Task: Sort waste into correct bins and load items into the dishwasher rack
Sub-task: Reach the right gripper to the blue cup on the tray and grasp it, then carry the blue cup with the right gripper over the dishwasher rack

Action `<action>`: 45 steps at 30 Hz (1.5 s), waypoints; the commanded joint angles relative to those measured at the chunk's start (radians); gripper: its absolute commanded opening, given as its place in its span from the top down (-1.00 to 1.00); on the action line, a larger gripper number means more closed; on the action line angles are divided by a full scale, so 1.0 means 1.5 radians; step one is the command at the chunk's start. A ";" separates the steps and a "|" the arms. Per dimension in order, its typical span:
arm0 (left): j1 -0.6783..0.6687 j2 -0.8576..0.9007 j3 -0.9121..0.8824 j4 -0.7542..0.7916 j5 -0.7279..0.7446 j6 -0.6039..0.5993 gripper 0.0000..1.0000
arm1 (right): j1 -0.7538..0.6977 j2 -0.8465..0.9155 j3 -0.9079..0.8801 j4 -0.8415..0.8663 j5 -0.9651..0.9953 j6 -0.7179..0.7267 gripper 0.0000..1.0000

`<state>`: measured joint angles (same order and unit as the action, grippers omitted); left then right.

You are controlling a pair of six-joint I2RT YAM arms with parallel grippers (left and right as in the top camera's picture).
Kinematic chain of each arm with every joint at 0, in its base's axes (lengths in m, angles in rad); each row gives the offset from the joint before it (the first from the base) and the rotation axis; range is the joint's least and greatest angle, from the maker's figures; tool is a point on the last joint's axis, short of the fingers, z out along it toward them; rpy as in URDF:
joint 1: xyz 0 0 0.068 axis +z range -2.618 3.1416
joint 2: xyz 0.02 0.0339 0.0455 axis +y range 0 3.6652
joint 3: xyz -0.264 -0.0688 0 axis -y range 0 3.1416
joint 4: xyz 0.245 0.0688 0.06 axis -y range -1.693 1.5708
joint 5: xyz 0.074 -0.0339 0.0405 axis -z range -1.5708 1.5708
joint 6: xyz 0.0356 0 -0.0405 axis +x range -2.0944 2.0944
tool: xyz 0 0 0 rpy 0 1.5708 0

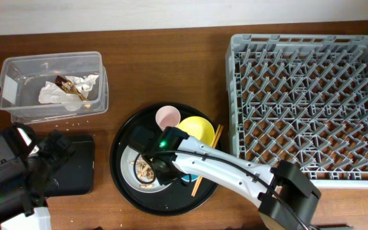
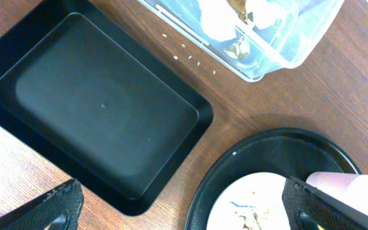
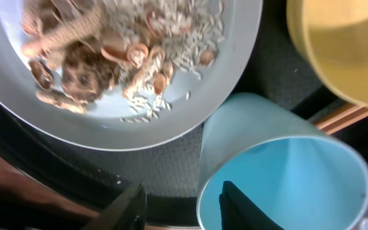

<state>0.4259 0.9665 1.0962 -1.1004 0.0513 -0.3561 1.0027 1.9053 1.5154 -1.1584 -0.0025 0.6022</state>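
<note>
Your dishwasher rack fills the right side of the counter, and no item sits on its pegs. The round black tray lies in the middle and carries all the dishes. At far left is the shallow black rectangular tray, bare inside. The clear tub stands behind it, just apart from it.

On the round tray, the pale grey plate is at the front left. The yellow bowl is behind it, and the pink cup is just beside the bowl. The light-blue cup stands upright next to the plate. The chopsticks lean along the tray's right rim.

Your right hand is closing. One of its fingers is outside the blue cup's rim and the other is in its mouth. Your left hand is spread wide and grasps nothing. It hangs over the rectangular tray.

The crumpled napkins and the brown wrapper lie in the tub. The food scraps are heaped on the plate.
</note>
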 commanded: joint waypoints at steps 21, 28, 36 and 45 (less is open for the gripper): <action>0.004 0.001 0.010 -0.001 -0.005 0.001 -0.98 | -0.391 -0.286 0.163 -0.167 -0.050 -0.207 0.92; 0.004 0.002 0.010 -0.001 -0.005 0.001 -0.98 | -0.848 -0.239 0.105 -0.168 -0.403 -0.461 0.92; 0.004 0.002 0.010 -0.001 -0.005 0.001 -0.98 | -0.878 -0.085 -0.071 -0.138 -0.776 -0.682 0.92; 0.004 0.002 0.010 -0.001 -0.005 0.001 -0.98 | -0.905 0.029 -0.083 -0.144 -0.765 -0.710 0.87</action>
<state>0.4259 0.9668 1.0962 -1.1030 0.0513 -0.3561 -0.3279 1.9247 1.3994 -1.3609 -1.1751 -0.4465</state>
